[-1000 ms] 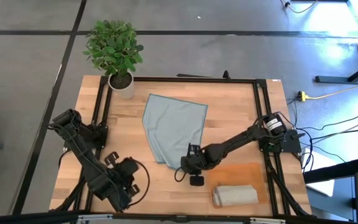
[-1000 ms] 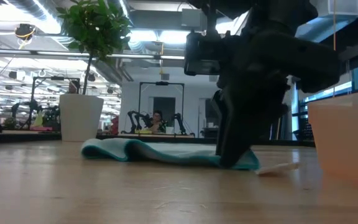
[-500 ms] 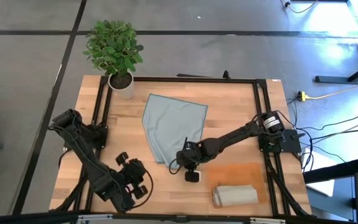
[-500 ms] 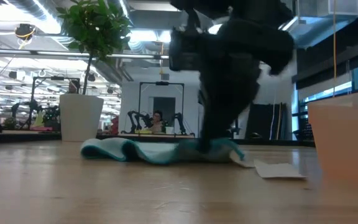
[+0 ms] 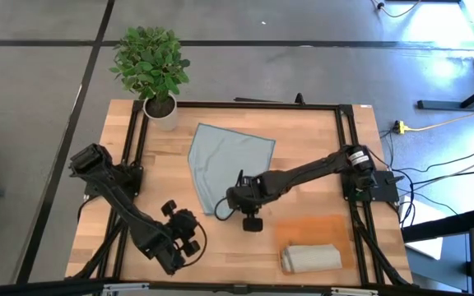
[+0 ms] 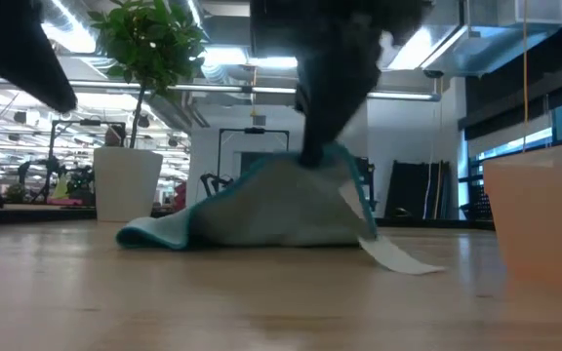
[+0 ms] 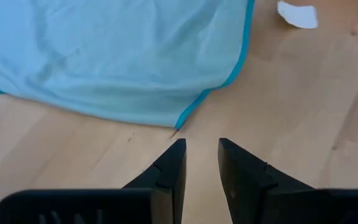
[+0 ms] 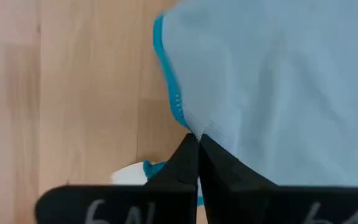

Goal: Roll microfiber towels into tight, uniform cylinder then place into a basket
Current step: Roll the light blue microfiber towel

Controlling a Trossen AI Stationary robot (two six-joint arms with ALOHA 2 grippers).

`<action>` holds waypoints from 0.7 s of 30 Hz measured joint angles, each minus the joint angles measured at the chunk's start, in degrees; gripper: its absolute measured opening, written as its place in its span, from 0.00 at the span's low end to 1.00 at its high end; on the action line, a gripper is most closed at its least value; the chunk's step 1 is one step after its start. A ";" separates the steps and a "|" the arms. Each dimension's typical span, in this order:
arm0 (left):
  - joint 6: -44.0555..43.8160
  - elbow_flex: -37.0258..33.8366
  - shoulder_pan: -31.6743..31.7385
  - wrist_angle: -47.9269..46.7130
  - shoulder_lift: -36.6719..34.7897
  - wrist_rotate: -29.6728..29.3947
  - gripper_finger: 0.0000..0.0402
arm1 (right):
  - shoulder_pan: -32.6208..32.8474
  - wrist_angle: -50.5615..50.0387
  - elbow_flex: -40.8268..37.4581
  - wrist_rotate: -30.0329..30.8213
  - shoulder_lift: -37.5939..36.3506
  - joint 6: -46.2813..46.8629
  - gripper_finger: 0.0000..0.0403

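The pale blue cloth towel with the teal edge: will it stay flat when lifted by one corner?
Probably not. The pale blue cloth towel already drapes like a tent below the right claw, so it seems floppy. It likely weighs little. Its label hangs loose.

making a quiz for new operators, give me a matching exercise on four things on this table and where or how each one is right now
Things:
1. pale blue towel
2. rolled grey-beige towel
3. left pincer
4. potted plant

States:
A. at the far left corner of the table
B. lying in the orange basket
C. open, above bare wood near the towel's edge
D. near corner pinched and lifted by the right pincer

Pairs: 1-D, 2-B, 3-C, 4-A
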 joint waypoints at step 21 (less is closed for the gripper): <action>5.56 -2.21 3.38 7.65 0.00 -6.60 0.21 | -7.07 -13.20 21.94 11.07 -0.19 -4.94 0.01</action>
